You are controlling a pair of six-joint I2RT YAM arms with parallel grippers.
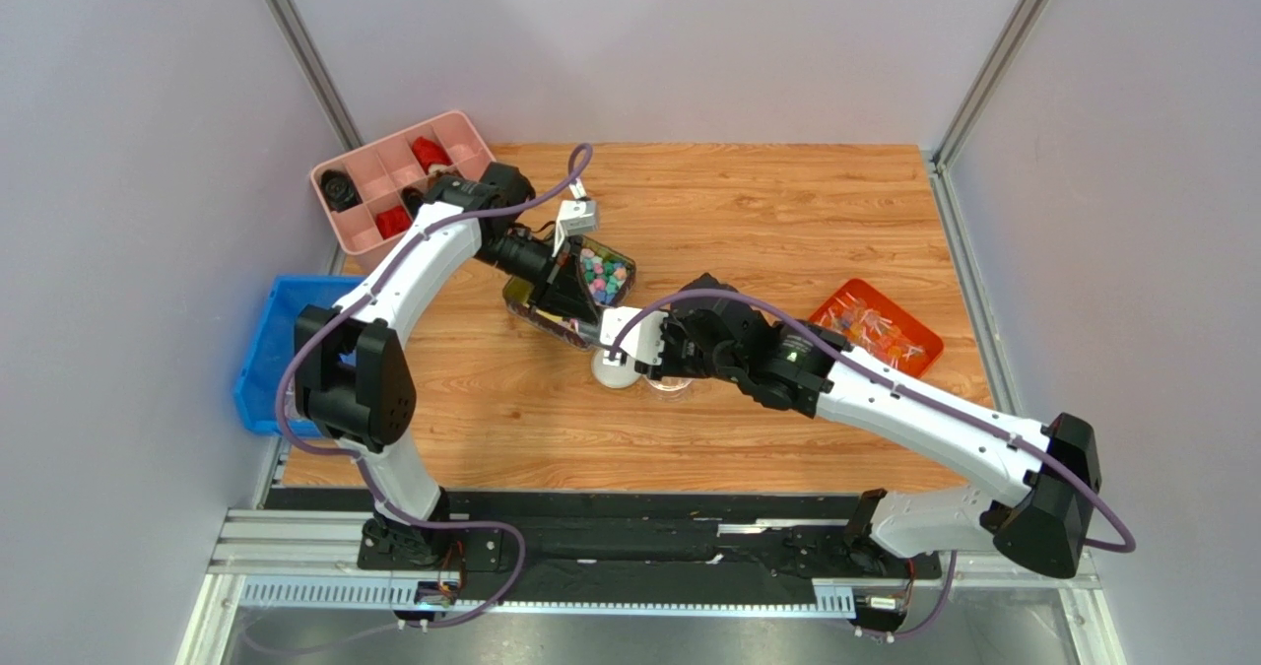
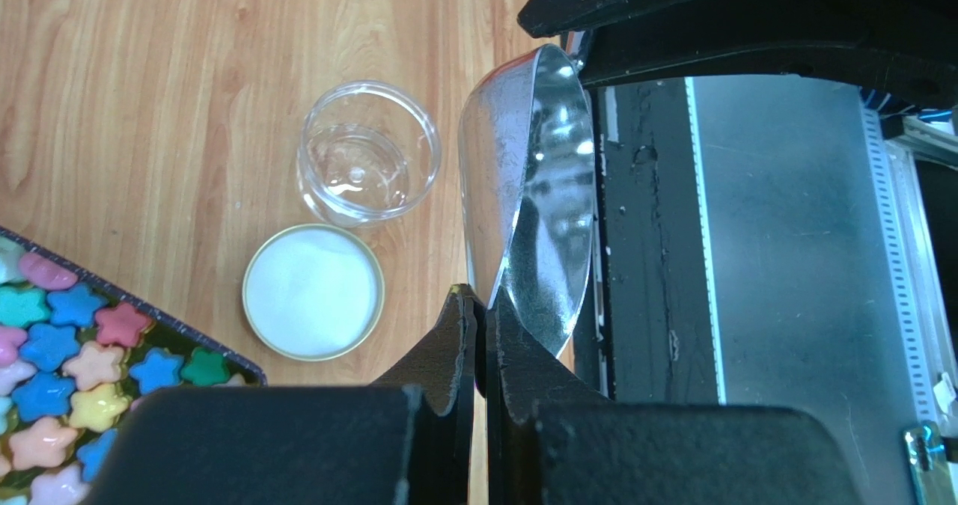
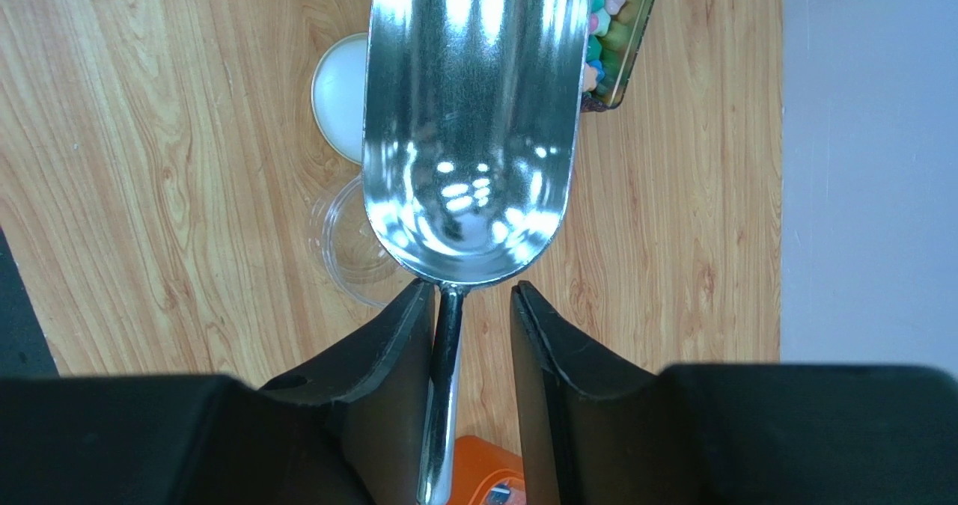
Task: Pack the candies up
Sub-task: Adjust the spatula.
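Pinching the shiny metal scoop [image 3: 472, 135] in the tight-pressed left gripper [image 2: 481, 297], handle inside the spread right gripper [image 3: 472, 292]. Lower left of the left wrist view: pastel star-shaped candies [image 2: 56, 359] in a dark tray [image 2: 169, 323], near a clear glass jar [image 2: 368, 168].

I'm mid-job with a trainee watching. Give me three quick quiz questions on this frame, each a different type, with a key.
1. True or false: the clear jar is empty and its white lid lies beside it.
2. Which hand is pinched shut on the metal scoop's front rim? A) left B) right C) neither
3. Fill in: the candies in the dark tray are ___-shaped.
Key: 1 true. 2 A: the left hand grips it, while the right hand stands open around the handle. 3 star.
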